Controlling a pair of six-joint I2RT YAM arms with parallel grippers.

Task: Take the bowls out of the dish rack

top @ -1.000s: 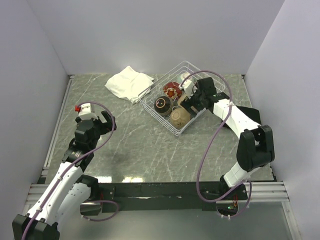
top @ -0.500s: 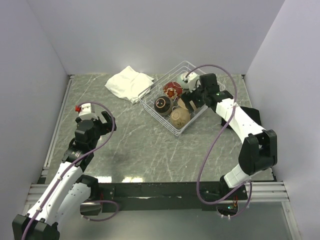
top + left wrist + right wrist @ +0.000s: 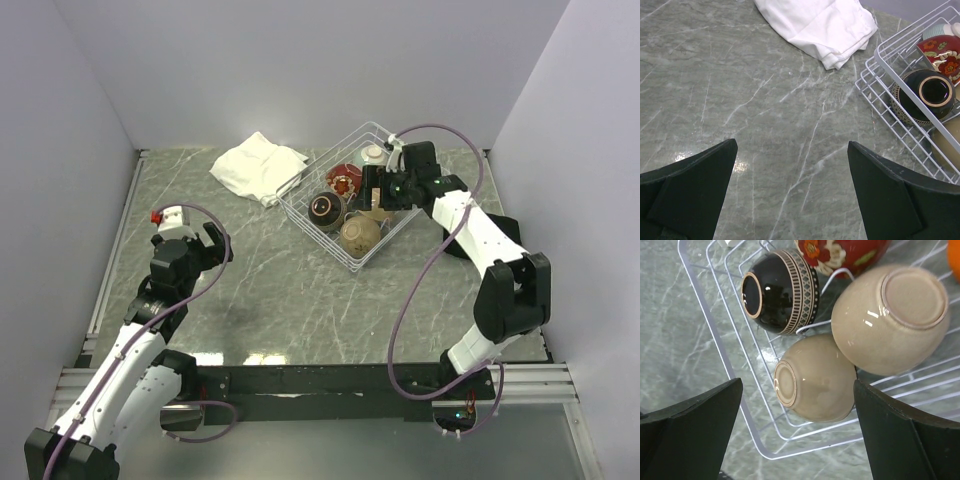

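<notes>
Zero bowls (image 3: 815, 377) unloaded (five, perhaps, in dish rack (image 3: 316, 238) by far edge of table (image 3: 250, 290)); right gripper (image 3: 375, 192) above them, left gripper (image 3: 210, 243) apart, both gaping empty.

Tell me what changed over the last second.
The right gripper swung left and farther back, so it now hangs over the bowls in the dish rack, fingers open, nothing taken hold of. The left gripper, also open, the bowls, the rack and the white cloth stayed as they were.
</notes>
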